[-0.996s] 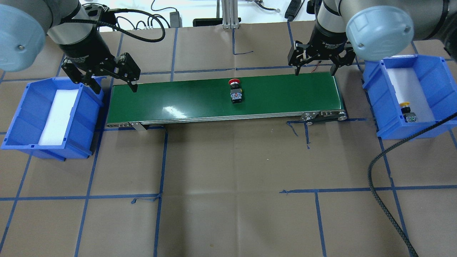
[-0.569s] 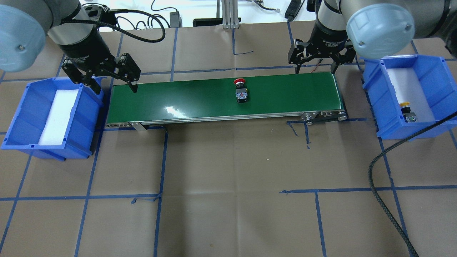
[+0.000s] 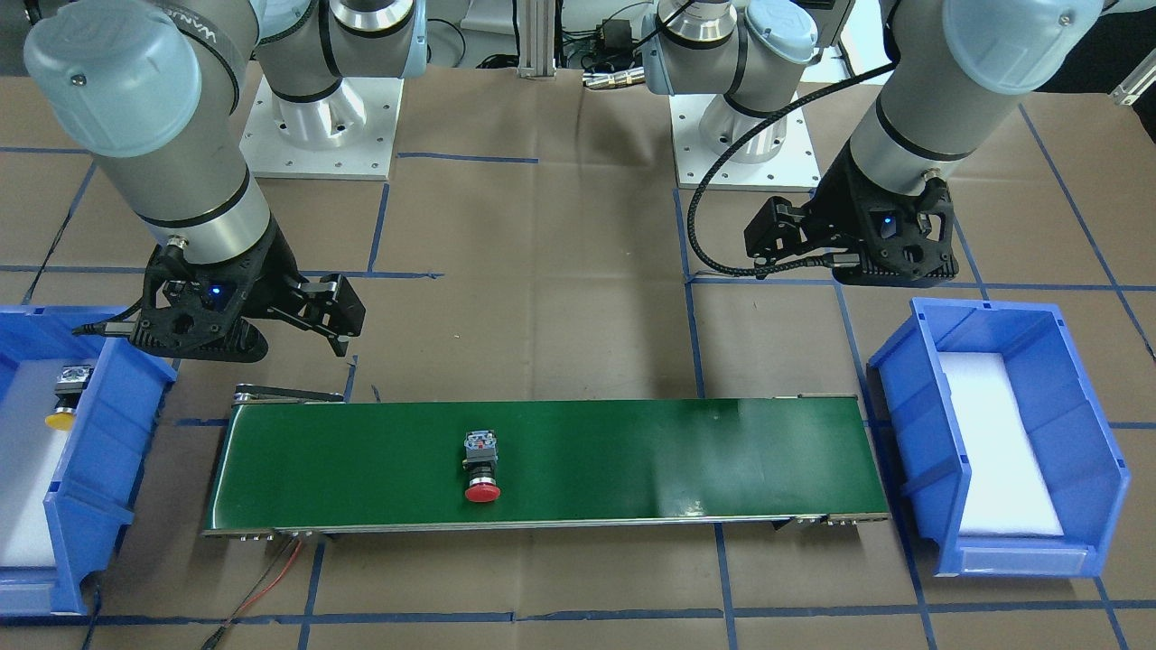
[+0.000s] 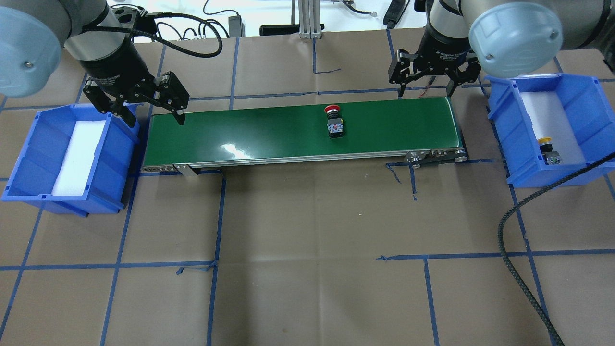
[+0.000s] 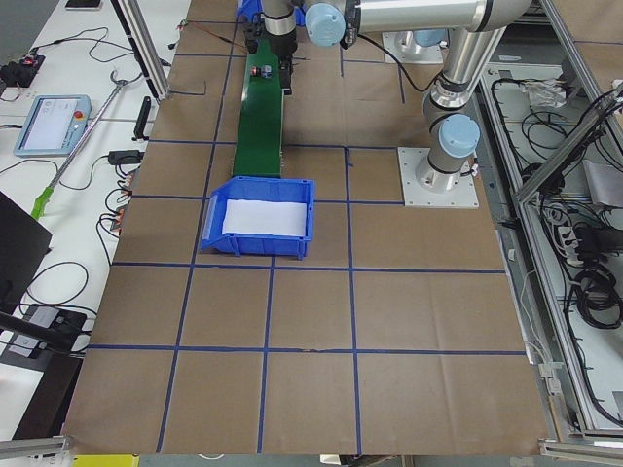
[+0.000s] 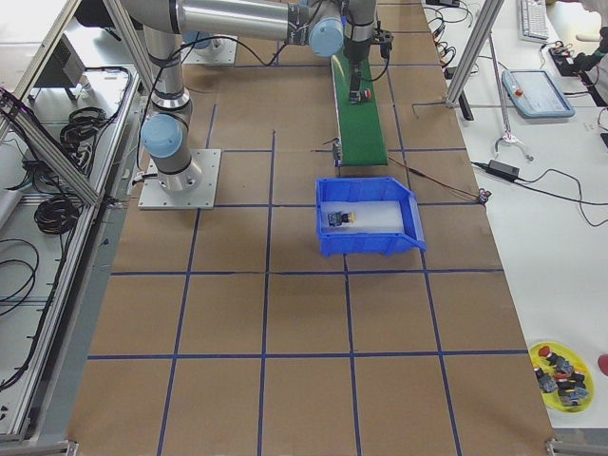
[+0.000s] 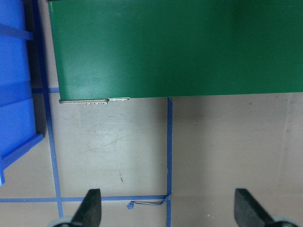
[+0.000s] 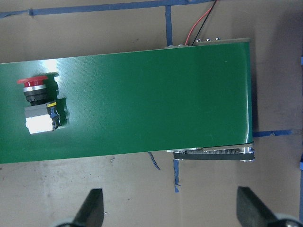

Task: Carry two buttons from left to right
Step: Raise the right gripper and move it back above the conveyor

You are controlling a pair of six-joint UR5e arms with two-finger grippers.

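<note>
The red button (image 4: 335,122) lies on its side on the green belt (image 4: 269,132), to the right of the middle of its length. Its cap points at the belt's far long edge, away from the robot. In the right wrist view it sits at the picture's left, cap above body (image 8: 40,106). The yellow button (image 4: 547,150) rests in the right bin (image 4: 584,86) on a white pad, toward the bin's end nearest the robot. It too lies on its side, cap turned away from the robot.

The right hand (image 4: 425,92) hangs above the belt's right end with fingers spread wide, holding nothing. The left hand (image 4: 153,116) hangs above the belt's left end, just beside the left bin (image 4: 26,144). Its fingers are also spread wide and hold nothing.

The belt runs left to right across the far half of the worktop (image 4: 307,269), with one blue bin off each end, left and right. The worktop is covered in brown paper marked with blue tape lines, and a black braided cable (image 4: 509,226) snakes over its near right corner.
</note>
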